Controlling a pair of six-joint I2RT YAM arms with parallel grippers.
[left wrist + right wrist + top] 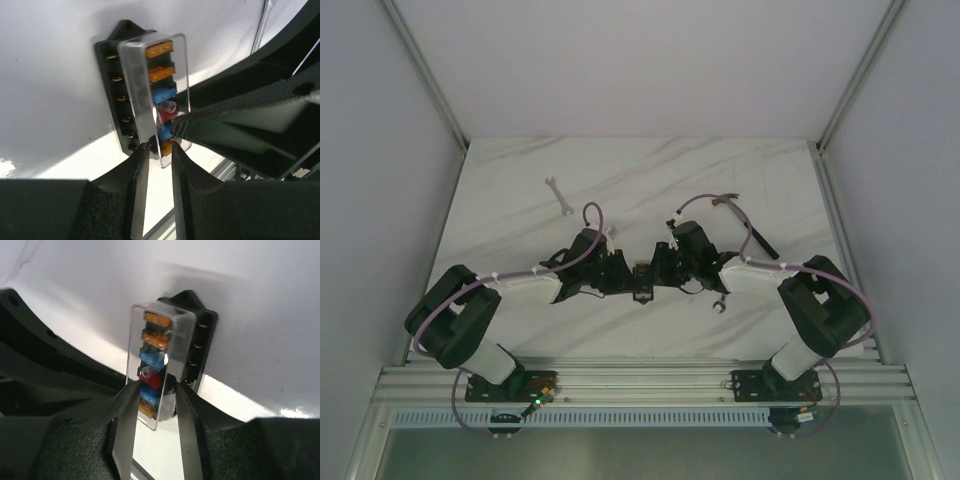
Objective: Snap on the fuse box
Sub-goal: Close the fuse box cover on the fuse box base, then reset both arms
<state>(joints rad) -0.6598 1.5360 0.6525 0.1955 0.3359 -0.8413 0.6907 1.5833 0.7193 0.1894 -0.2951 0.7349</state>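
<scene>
Fuse box point(112, 75), fuses point(164, 93) inside under clear cover point(135, 65); left fingers point(122, 192), right fingers point(123, 425) clamp cover's long sides.

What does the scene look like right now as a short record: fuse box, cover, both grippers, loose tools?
fuse box: black, held between both grippers at table centre
clear cover: sits over the fuse row; cannot tell if fully snapped
fuses: orange, blue and red, under the cover
left gripper: closed across cover and box from one long side
right gripper: closed across cover and box from the other long side
wrenches: one far left of centre, one beside the right arm
</scene>
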